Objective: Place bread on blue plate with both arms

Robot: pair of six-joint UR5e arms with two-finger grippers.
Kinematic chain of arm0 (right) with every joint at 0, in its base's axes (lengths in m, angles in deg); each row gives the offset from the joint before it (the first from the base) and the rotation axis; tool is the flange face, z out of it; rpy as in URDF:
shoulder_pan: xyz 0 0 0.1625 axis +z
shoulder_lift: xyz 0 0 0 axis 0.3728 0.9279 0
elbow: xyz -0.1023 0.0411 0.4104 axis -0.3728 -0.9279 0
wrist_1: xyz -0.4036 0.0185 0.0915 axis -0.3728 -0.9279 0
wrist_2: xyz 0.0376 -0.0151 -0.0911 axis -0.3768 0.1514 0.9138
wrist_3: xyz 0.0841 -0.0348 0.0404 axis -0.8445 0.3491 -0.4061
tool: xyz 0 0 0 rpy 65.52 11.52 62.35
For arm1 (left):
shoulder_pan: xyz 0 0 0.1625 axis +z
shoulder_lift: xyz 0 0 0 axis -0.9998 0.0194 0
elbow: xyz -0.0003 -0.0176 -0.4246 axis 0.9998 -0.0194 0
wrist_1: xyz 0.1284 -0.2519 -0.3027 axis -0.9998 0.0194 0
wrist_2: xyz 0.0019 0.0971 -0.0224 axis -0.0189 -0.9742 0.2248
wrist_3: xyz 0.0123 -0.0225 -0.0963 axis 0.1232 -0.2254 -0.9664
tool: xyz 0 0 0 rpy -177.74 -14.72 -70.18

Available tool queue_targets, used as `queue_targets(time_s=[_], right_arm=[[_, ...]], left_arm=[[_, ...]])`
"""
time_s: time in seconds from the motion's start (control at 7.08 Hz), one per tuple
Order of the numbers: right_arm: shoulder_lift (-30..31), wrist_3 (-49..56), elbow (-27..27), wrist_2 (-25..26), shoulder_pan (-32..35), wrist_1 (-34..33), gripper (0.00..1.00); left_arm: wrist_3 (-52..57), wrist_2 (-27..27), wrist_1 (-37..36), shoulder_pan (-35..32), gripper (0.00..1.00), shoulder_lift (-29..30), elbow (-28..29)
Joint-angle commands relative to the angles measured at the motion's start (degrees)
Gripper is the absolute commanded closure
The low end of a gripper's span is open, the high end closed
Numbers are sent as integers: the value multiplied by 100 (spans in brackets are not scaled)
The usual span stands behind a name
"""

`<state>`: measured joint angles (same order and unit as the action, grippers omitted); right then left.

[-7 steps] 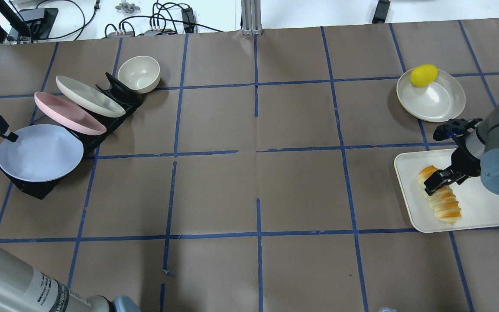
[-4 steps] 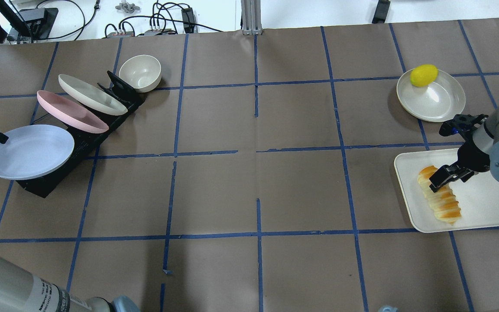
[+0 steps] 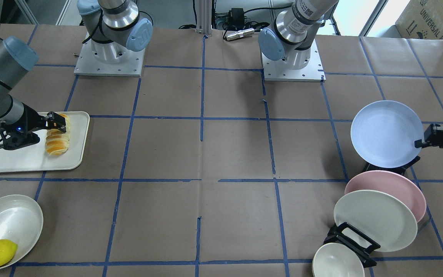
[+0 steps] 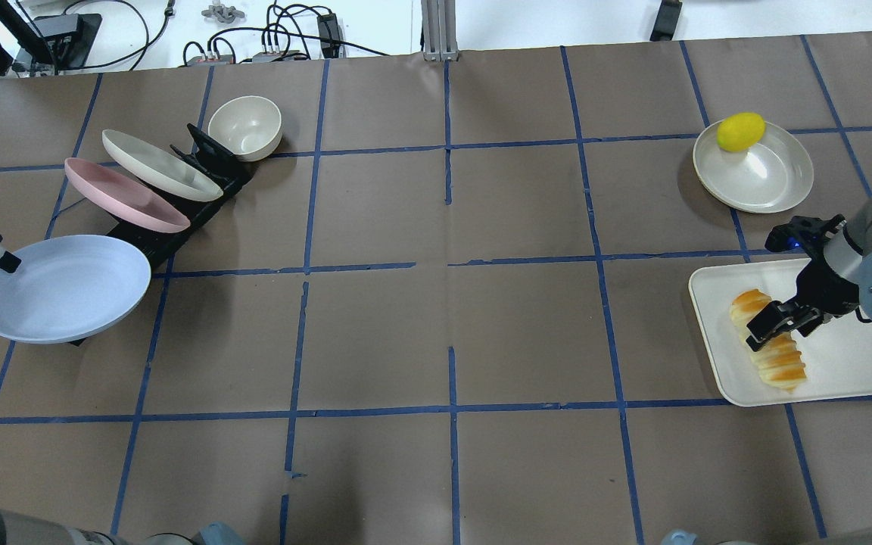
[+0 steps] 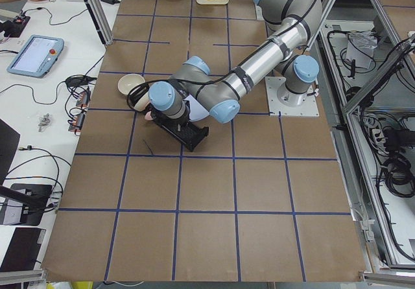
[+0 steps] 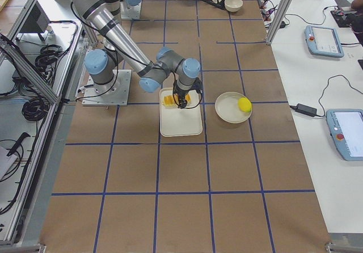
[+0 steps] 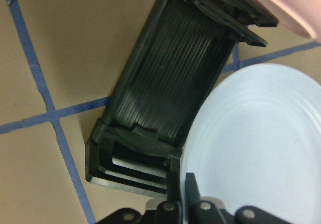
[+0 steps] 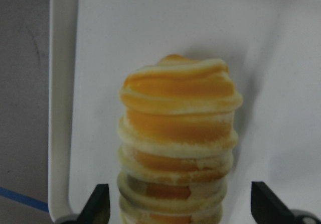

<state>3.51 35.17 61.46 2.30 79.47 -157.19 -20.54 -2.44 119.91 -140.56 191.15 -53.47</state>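
Left claw (image 4: pixel 6 262) pinches blue plate (image 4: pixel 57 291) by its rim. The plate is tilted at the end of the rack (image 4: pixel 171 235), next to pink plate (image 4: pixel 122 195). Right claw (image 4: pixel 775 321) is spread wide, one finger each side of bread (image 4: pixel 778 359), not squeezing. Bread lies on tray (image 4: pixel 852 363) on bench (image 4: pixel 451 303), well apart from blue plate.

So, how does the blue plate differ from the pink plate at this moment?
Colour: the blue plate is pale blue-lavender, the pink plate is pink.
Support: the blue plate is gripped at its rim by the left gripper; the pink plate stands in the black rack, and no gripper touches it.
Pose: the blue plate is held at a tilt, while the pink plate leans steeply on its edge.
Both are round, shallow, plain and empty.
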Motion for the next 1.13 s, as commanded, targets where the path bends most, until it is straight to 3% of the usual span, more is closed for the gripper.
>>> queue_targets(time_s=[0.0,0.14,0.28,0.42,0.71,0.99], right_arm=[[-33,-4,20,-81,-2,83,4],[-25,-30,11,-73,-2,83,35],[19,-38,28,-12,-2,83,84],[28,-169,20,-28,-2,83,96],[211,-197,-76,-46,-2,162,95],[1228,-371,-645,-64,147,966,95]], left_arm=[[-920,56,-43,-840,92,-420,-354],[-1438,195,-43,-1288,92,-420,-363],[-1861,684,-43,-1710,92,-359,-390],[-2492,1081,-183,-2062,92,-263,-390],[-3627,1269,-1146,-3090,92,210,-390],[-4307,1434,-2279,-3786,92,833,-390]])
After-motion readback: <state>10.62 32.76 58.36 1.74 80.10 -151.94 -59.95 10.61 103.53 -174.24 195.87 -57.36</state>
